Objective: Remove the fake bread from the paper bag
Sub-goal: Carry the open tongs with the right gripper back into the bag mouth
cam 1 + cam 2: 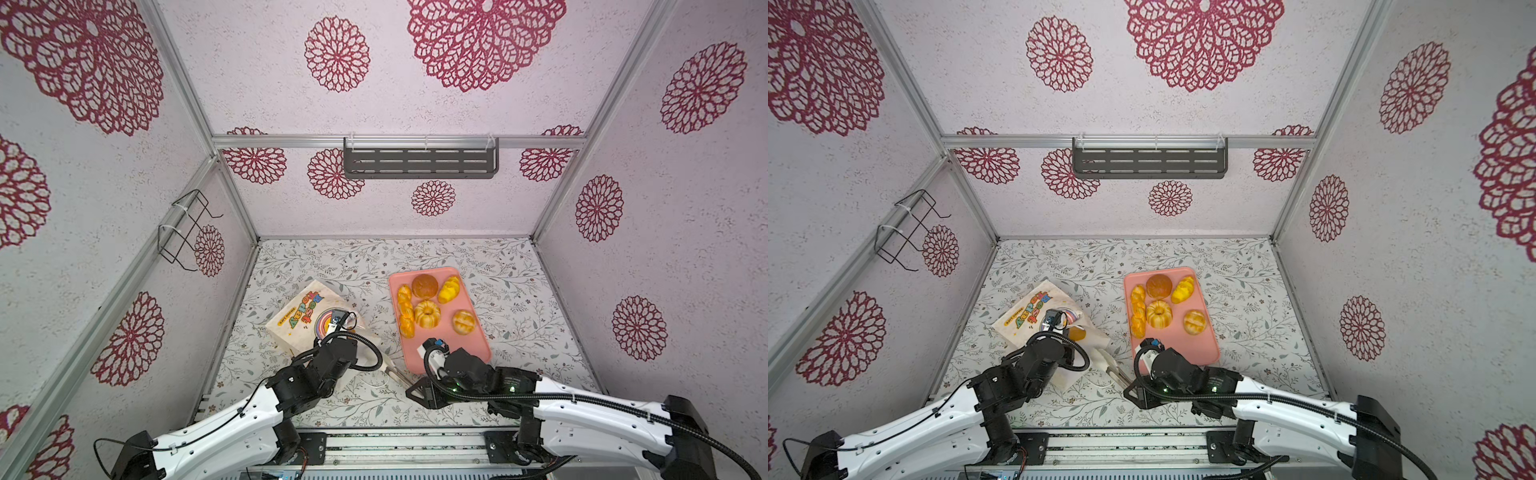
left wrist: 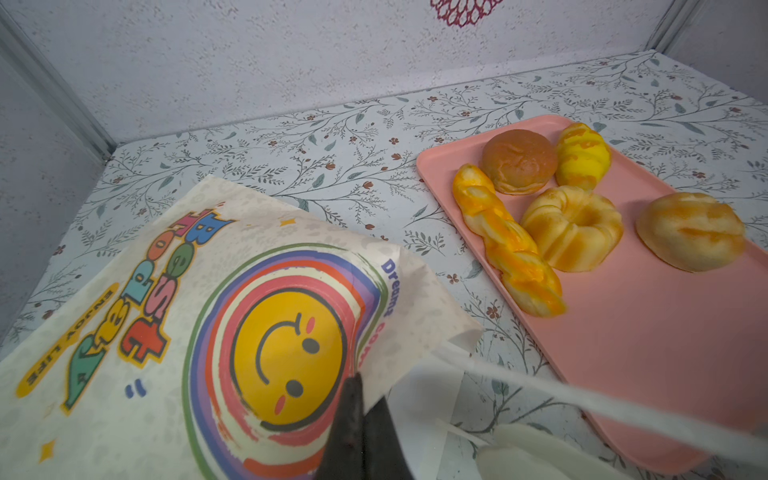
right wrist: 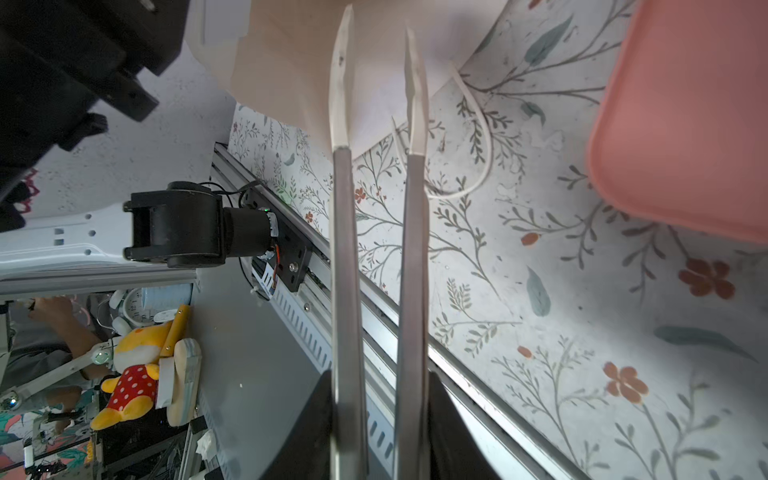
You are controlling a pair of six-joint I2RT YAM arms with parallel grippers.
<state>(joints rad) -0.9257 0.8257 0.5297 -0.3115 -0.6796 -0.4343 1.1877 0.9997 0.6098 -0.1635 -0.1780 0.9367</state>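
- The left pincer (image 2: 359,419) is clenched on the mouth edge of the paper bag (image 2: 166,311). The right pincer (image 3: 380,436) grips tongs (image 3: 345,249) with empty, parted tips.
- Five pieces of fake bread (image 1: 427,313) lie on the tray (image 1: 453,353).
- Risk: the paper slips or tears, and the mouth collapses.
- A top view shows a bun (image 1: 1077,332) in the mouth; the left wrist view hides it.

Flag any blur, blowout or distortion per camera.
Left wrist: cord handle and left gripper blurred up close, pink tray sharp. Right wrist: paper bag washed out, soft; tongs fairly sharp. Both top views: even light, walls splayed by wide lens.
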